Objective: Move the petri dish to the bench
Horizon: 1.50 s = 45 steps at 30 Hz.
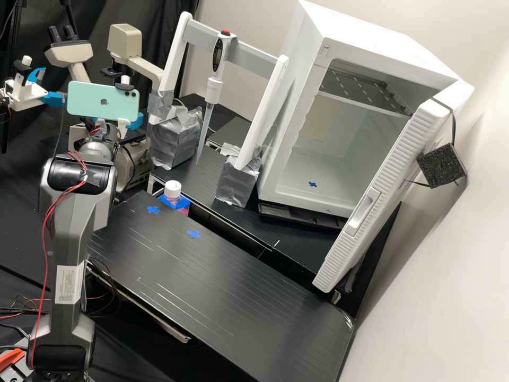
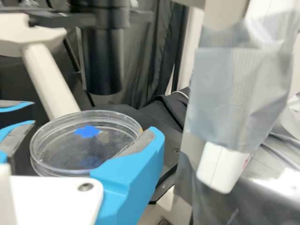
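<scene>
In the high view my gripper is at the microscope, largely hidden behind the mint phone. In the wrist view the gripper is closed on the clear, round petri dish, one finger on either side of it. One finger overlaps the rim. The dish lies flat below the microscope's dark objective, with a blue tape cross visible through it. Blue crosses also mark the bench in the high view.
The microscope surrounds the gripper closely. A pipette hangs from a white frame with taped feet. A white-capped bottle is at the bench's back edge. The white incubator stands open at the back right.
</scene>
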{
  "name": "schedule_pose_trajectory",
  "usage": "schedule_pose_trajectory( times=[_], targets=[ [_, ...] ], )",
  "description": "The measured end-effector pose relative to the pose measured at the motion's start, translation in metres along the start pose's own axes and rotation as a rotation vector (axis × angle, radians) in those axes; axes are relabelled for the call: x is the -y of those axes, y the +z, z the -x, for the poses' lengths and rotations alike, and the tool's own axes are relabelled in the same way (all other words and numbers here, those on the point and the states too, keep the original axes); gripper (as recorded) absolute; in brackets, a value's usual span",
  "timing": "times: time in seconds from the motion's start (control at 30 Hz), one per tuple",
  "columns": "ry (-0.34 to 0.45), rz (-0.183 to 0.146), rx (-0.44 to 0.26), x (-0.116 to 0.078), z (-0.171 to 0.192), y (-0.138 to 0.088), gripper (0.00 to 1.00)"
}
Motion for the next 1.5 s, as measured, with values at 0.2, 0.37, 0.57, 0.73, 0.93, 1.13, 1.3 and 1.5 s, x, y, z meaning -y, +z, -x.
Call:
schedule_pose_trajectory(
  times=[0.2,0.37,0.57,0.73,0.93,1.13,1.3,1.5],
  targets=[
    [-0.008,0.012,-0.026,0.008,0.031,-0.005,0.00],
    [0.000,0.028,-0.047,0.015,0.065,-0.003,0.00],
    [0.059,0.022,-0.058,0.018,0.114,0.008,0.00],
    [0.111,0.010,-0.072,0.022,0.151,0.018,0.00],
    [0.096,0.024,-0.048,0.042,0.185,0.042,0.00],
    [0.092,0.035,0.048,0.051,0.211,0.081,0.00],
    [0.146,0.029,0.066,0.044,0.235,0.095,0.00],
    [0.235,0.005,0.028,0.035,0.257,0.095,0.00]
  ],
)
